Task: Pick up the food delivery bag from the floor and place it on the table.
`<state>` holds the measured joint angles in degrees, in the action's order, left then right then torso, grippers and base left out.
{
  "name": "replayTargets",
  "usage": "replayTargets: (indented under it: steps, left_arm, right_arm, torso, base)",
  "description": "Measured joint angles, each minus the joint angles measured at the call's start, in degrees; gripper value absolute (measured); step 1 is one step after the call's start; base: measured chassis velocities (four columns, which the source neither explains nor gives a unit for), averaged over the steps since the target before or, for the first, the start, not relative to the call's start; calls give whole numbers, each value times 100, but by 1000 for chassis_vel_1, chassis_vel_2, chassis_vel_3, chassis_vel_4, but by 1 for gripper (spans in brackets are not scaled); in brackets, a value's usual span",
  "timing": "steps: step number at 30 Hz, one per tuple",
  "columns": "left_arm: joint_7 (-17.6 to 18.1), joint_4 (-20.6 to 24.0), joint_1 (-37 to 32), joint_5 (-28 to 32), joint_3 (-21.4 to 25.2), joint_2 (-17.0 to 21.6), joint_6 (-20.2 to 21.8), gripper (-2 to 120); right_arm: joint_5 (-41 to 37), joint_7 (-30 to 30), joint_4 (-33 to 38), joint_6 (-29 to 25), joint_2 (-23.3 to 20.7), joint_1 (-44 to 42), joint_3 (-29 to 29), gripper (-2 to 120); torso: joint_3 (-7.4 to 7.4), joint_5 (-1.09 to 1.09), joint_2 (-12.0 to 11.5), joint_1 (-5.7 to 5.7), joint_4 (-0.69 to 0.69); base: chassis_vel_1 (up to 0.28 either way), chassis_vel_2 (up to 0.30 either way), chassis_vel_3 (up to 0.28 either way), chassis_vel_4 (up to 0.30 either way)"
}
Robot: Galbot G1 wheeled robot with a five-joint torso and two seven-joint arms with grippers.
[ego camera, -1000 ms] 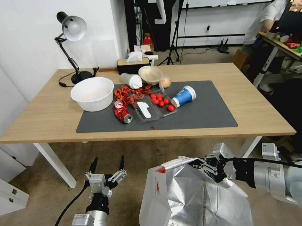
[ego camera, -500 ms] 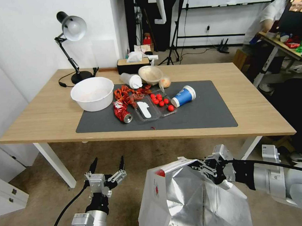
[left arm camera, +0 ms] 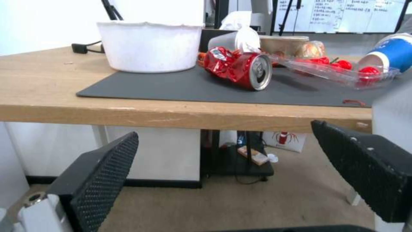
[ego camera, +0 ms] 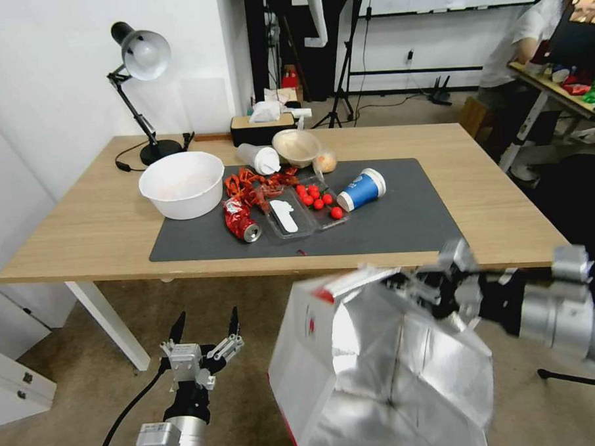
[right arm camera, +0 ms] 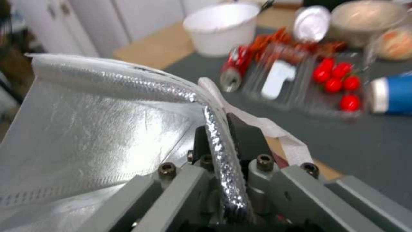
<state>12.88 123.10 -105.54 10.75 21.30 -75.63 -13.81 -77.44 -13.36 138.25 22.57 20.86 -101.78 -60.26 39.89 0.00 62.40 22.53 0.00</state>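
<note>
The food delivery bag (ego camera: 383, 370), white with silver foil lining, hangs off the floor (ego camera: 248, 304) in front of the table (ego camera: 81, 226). My right gripper (ego camera: 415, 287) is shut on the bag's foil rim, level with the table's near edge. In the right wrist view the right gripper (right arm camera: 219, 138) pinches the rolled foil edge of the bag (right arm camera: 107, 129), with a white strap (right arm camera: 275, 132) beside it. My left gripper (ego camera: 206, 317) stands open and empty, low and to the left of the bag. In the left wrist view the left gripper (left arm camera: 231, 154) faces the table's edge (left arm camera: 172, 112).
On the table's dark grey mat (ego camera: 409, 225) lie a white bowl (ego camera: 182, 184), a crushed red can (ego camera: 240, 222), a clear tray of cherry tomatoes (ego camera: 317, 199) and a tipped blue cup (ego camera: 360, 190). A desk lamp (ego camera: 142, 59) stands at the back left. A white table leg (ego camera: 108, 320) slants down at left.
My right arm has lifted the bag upward and slightly right; its rim has risen to the table's edge. The left gripper has kept its height and stays open.
</note>
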Motion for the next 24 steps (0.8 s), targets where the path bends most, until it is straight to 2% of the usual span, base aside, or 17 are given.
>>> replayTargets:
  steps: [9,17,23,24]
  left_arm:
    - [16,-36,-17,14,6,16,-62,100]
    - [29,-41,-49,6,6,9,-93,100]
    - [31,-42,-47,-17,-5,-3,-94,100]
    - [32,-51,-46,-29,-9,-5,-94,100]
  right_arm:
    - [-922,691,-17,124,34,311,-455,0]
    - [-2386,1900,-219,269,47,1697,-344,0]
    - [-2950,2587,-419,300,-35,2357,-212,0]
    - [-3072,2918,-537,324,-55,2646,-81,0]
  torso:
    - [-4,0,-6,-3,0]
    - [-6,0,-12,-5,1]
    - [-8,0,-13,-6,0]
    - [-8,0,-13,-6,0]
  base:
    - [0,0,0,0]
    - [0,0,0,0]
    - [0,0,0,0]
    - [0,0,0,0]
